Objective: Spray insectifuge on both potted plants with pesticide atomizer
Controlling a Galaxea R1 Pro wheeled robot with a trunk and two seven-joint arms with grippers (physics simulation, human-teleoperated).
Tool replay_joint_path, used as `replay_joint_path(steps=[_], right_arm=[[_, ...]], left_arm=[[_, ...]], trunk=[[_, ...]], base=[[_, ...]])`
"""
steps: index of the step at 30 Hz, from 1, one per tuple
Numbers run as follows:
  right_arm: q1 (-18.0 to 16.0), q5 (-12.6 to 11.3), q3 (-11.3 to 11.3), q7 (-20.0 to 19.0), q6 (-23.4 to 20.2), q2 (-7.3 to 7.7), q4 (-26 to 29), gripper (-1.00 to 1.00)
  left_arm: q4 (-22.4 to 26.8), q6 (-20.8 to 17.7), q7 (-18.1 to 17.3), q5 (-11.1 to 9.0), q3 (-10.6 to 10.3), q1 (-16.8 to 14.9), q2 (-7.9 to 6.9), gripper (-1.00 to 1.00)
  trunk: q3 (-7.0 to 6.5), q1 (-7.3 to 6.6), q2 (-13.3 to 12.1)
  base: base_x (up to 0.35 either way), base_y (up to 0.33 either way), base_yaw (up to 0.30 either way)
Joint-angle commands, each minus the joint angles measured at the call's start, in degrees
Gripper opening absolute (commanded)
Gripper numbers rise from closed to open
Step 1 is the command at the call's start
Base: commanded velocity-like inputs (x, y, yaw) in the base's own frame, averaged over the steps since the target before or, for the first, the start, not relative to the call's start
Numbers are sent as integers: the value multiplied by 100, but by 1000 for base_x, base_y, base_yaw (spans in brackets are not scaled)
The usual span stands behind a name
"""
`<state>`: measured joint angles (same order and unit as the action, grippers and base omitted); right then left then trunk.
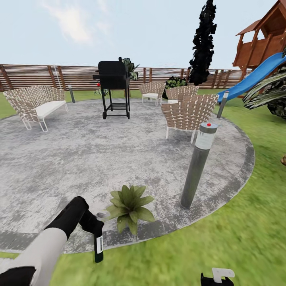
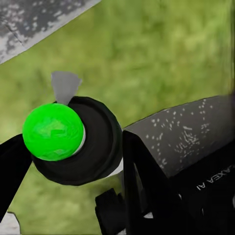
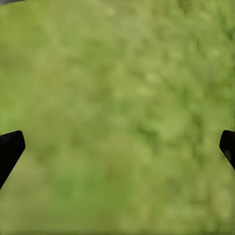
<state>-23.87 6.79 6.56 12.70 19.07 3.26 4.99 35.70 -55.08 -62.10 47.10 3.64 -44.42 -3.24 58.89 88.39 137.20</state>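
We stand at the edge of the garden's grey speckled paved round [image 1: 99, 159], with green lawn [image 1: 222, 246] wrapping around it and a brown slatted wooden fence [image 1: 35, 75] closing off the far side. On the paving, beyond the bollard light [image 1: 197, 165], sit a black grill [image 1: 114, 85], a woven sofa [image 1: 35, 104] and several woven chairs [image 1: 190, 113]. A dark tree [image 1: 203, 39] rises behind the chairs, and a wooden play tower with a blue slide [image 1: 254, 75] stands off to the bollard's far side.

One potted plant [image 1: 130, 206], a low rosette of pointed green leaves, sits on the paving near its rim, just beside the bollard light and nearer to us.

Our left gripper [image 1: 95, 230] is clamped on the pesticide atomizer [image 1: 98, 248], which hangs roughly upright over the paving's edge, close beside the potted plant but apart from it. The white label band faces us.

In the left wrist view we see what the head view hides: the atomizer's round black top [image 2: 93, 147] with a bright green ball [image 2: 53, 131] on it, gripped between the black fingers [image 2: 147, 181], with grass and a corner of paving beneath.

Our right gripper [image 1: 216, 278] sits low over the lawn. In the right wrist view its fingertips [image 3: 11, 149] are spread wide, with nothing but blurred grass between them.
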Motion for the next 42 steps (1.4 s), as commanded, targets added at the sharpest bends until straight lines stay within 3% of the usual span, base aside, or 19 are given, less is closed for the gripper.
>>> replay_joint_path(steps=[1, 4, 11, 16, 26, 28, 31, 34, 37, 40, 42], right_arm=[[-4, 60, 47, 13, 18, -1, -6, 100], [-4, 60, 47, 13, 18, -1, -6, 100], [-4, 61, 47, 13, 18, -1, -6, 100], [-4, 65, 47, 18, 18, -1, -7, 100], [-4, 67, 47, 20, 18, -1, -15, 100], [-4, 68, 47, 17, 18, -1, -15, 100], [-4, 68, 47, 7, 10, 5, -17, 100], [-4, 68, 47, 3, 9, 7, -23, 100], [-4, 68, 47, -3, 9, 8, -24, 100], [-4, 68, 47, -4, 9, 8, -24, 100], [-4, 68, 47, -4, 9, 14, -24, 100]], left_arm=[[6, -51, -56, 78, 8, -30, 54, -100], [2, -109, -56, 75, -98, -66, 200, -100], [-94, -66, -66, 41, -170, 25, 308, -100], [-99, -108, -627, 66, -183, -21, 410, -100], [-57, -28, -647, 122, -212, 252, 292, -100], [-50, -15, -445, 122, -213, 331, 290, -100], [-35, -30, 168, 60, -165, 360, 380, -100], [14, -83, 264, 55, -155, 338, 690, -100], [169, -89, 282, 54, -97, 337, 776, -100], [216, -92, 524, 53, 41, 348, 775, -100], [133, -64, 947, 32, 329, 369, 767, -100]], trunk=[[5, -1, 2], [5, -1, 2], [5, -1, 2], [5, -1, 2], [5, -1, 2], [5, -1, 2], [5, -1, 2], [5, -1, 2], [5, -1, 2], [5, -1, 2], [5, -1, 2]], base=[[0, 0, 0], [0, 0, 0], [0, 0, -60], [0, 0, -32], [0, 0, -1], [0, 0, 0], [0, 0, 0], [0, 0, 0], [0, 0, 0], [0, 0, 0], [0, 0, 0]])
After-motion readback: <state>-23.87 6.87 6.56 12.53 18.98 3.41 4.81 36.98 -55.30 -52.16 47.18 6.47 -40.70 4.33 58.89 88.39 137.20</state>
